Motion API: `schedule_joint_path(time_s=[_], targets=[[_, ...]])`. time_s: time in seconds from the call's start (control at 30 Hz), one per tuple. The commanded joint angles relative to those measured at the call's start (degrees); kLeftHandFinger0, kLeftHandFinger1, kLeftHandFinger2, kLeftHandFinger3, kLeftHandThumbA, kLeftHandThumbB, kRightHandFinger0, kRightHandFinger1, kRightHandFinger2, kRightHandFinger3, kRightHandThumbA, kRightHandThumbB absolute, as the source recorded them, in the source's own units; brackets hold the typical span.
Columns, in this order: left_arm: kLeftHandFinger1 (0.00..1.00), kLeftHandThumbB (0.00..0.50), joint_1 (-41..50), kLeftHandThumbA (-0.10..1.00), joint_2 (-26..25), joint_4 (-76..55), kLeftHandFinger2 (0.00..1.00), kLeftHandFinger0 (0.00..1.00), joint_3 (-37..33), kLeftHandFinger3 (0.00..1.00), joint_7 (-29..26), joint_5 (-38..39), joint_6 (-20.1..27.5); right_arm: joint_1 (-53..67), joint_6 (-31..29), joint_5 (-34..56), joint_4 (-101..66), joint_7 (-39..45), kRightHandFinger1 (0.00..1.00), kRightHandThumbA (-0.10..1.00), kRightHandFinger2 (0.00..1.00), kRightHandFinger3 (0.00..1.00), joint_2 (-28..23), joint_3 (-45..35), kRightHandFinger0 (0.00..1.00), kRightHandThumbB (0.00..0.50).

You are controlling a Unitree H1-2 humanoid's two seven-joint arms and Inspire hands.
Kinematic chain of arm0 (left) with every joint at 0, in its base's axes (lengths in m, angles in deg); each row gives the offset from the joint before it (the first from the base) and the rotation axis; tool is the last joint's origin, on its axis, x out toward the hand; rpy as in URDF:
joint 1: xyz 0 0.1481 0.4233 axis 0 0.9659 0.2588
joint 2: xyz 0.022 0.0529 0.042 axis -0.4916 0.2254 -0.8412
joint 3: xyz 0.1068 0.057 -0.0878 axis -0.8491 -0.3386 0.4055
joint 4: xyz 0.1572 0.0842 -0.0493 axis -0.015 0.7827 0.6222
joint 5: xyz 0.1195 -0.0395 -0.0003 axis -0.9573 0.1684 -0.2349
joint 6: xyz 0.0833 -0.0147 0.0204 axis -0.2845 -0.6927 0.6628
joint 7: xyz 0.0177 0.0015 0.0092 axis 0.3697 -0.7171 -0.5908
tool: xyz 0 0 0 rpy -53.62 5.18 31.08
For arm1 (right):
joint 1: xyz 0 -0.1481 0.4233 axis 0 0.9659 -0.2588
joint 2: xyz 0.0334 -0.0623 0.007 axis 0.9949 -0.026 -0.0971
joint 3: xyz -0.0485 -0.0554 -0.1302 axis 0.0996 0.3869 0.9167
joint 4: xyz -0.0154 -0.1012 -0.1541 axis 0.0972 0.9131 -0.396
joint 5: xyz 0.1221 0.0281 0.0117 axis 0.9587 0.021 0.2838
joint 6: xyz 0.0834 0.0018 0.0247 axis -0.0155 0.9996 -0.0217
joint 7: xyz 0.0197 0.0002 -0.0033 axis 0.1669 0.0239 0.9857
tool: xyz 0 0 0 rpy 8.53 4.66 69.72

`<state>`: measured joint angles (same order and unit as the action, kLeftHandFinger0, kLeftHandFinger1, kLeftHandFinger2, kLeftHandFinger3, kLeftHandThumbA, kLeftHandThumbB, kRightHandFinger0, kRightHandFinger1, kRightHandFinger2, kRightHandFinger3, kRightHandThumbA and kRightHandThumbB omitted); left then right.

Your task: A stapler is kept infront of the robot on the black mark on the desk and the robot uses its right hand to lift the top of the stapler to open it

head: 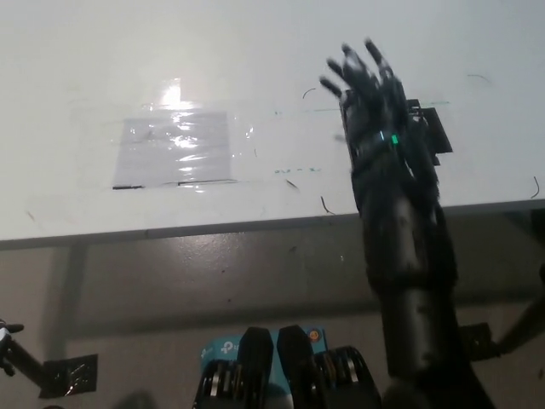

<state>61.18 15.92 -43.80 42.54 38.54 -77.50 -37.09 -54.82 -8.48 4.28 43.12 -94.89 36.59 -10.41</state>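
The right hand (pixel 379 115) is raised over the far part of the white desk (pixel 255 51), its fingers (pixel 353 77) spread apart and pointing away from the robot; nothing sits between them, so the hand is open and holds nothing. The stapler (pixel 430 128) lies under the hand and a little nearer the robot than the fingertips, at about the level of the palm. Only a dark, angular part of it shows past the hand's right edge, and a dark straight edge along the hand's left side; the rest is hidden behind the hand and wrist, so whether its top is lifted cannot be told, nor whether the hand touches it. A small green light glows on the back of the hand.

Further out, well to the left of the fingers, one rectangular patch of clear shiny tape (pixel 174 149) is stuck flat on the desk, with a short black line along its near edge. A few thin dark marks lie scattered on the desk surface around the hand. The black forearm runs from the hand down across the desk's near edge toward the bottom right.

Far from the fingers, at the bottom left corner, a dark leg of a stand shows below the desk; the left hand cannot be made out.

Counted: one stapler, one tape patch, one hand.
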Motion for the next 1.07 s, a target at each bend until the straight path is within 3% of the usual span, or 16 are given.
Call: schedule_joint_path(time_s=[0.0, 0.23, 0.3, 0.47, 0.53, 0.57, 0.6, 0.77, 0.9, 1.03], targets=[[0.25, 0.0, -1.44, 0.19, -1.98, -2.26, 0.47, 0.24, 0.95, 0.73, -1.18, 0.22, -0.05, 4.94, 9.29, 8.83, -17.25, -1.99, 0.59, 0.41, 0.73, 0.94, -1.33, 8.53, 0.51, 0.0], [0.23, 0.0, -0.83, 0.18, -1.75, -1.87, 0.49, 0.17, 1.3, 0.73, -1.07, 0.67, 0.52, 15.51, 9.29, 18.83, -30.47, -6.0, 0.57, 0.46, 0.74, 0.96, -10.14, 19.82, 0.54, 0.0], [0.24, 0.0, -0.57, 0.19, -1.68, -1.69, 0.48, 0.2, 1.35, 0.73, -1.04, 0.7, 0.82, 18.4, 9.29, 19.66, -34.97, -7.3, 0.53, 0.44, 0.68, 0.92, -13.43, 21.5, 0.51, 0.0], [0.23, 0.0, -0.3, 0.19, -1.71, -1.82, 0.46, 0.19, 1.29, 0.72, -1.33, 0.19, 0.64, 21.46, 9.29, 21.0, -40.34, -7.76, 0.55, 0.37, 0.68, 0.95, -17.77, 21.77, 0.55, 0.0], [0.23, 0.0, -0.4, 0.19, -1.76, -1.76, 0.46, 0.18, 1.41, 0.71, -1.41, 0.31, 0.55, 23.09, 9.29, 18.38, -42.01, -5.53, 0.52, 0.35, 0.64, 0.91, -20.88, 21.61, 0.53, 0.0], [0.23, 0.0, -0.43, 0.2, -1.76, -1.73, 0.45, 0.2, 1.48, 0.71, -1.45, 0.36, 0.5, 23.71, 9.29, 15.13, -42.05, -4.27, 0.47, 0.35, 0.6, 0.87, -22.01, 21.62, 0.46, 0.0], [0.23, 0.0, -0.38, 0.2, -1.73, -2.0, 0.45, 0.21, 1.42, 0.72, -1.53, 0.2, 0.23, 25.68, 9.28, 7.96, -41.84, 0.02, 0.47, 0.33, 0.58, 0.86, -23.78, 19.94, 0.45, 0.0], [0.23, 0.0, -0.64, 0.2, -2.04, -1.64, 0.45, 0.22, 1.59, 0.73, -1.47, 0.3, 0.19, 29.47, 1.84, -3.24, -36.79, 1.92, 0.4, 0.26, 0.51, 0.78, -28.27, 20.78, 0.39, 0.0], [0.23, 0.0, -0.88, 0.2, -2.78, -1.29, 0.45, 0.19, 1.48, 0.72, -1.2, -0.05, 0.52, 32.31, -6.38, -12.45, -28.57, 1.83, 0.35, 0.3, 0.47, 0.73, -30.24, 22.17, 0.32, 0.008], [0.22, 0.0, -0.99, 0.2, -2.89, -1.4, 0.44, 0.19, 1.6, 0.72, -1.11, 0.15, 0.44, 32.5, -10.35, -16.55, -24.0, 1.74, 0.33, 0.32, 0.46, 0.7, -30.65, 23.25, 0.3, 0.021]])
